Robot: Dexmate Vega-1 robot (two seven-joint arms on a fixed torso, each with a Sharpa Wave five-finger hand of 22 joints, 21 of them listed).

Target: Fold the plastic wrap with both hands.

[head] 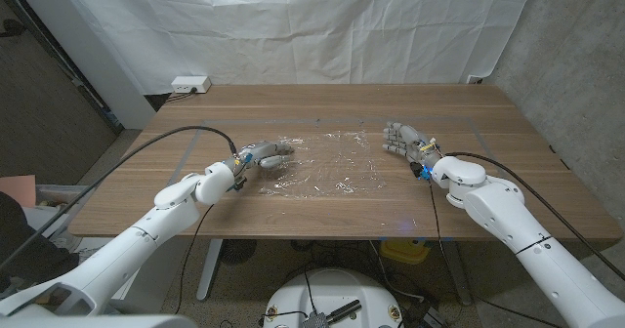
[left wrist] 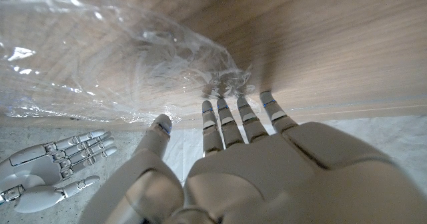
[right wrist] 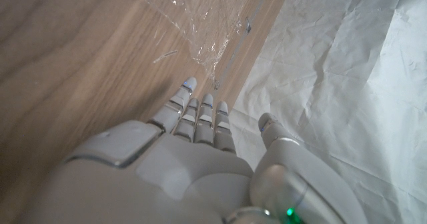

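Crinkled clear plastic wrap on wood-grain table, left hand fingers touching its edge, right hand fingers released.

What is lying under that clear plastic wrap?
Under the plastic wrap only the wooden table shows through. At its left edge the left hand's fingertips touch it; nothing seems hidden beneath.

Left hand fingers touch crumpled plastic wrap on the wooden worktop; right hand lower left of frame.

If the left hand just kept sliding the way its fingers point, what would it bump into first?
Probably the plastic wrap: the left hand points its fingertips at the wrap's crumpled near edge, seemingly about touching it already.
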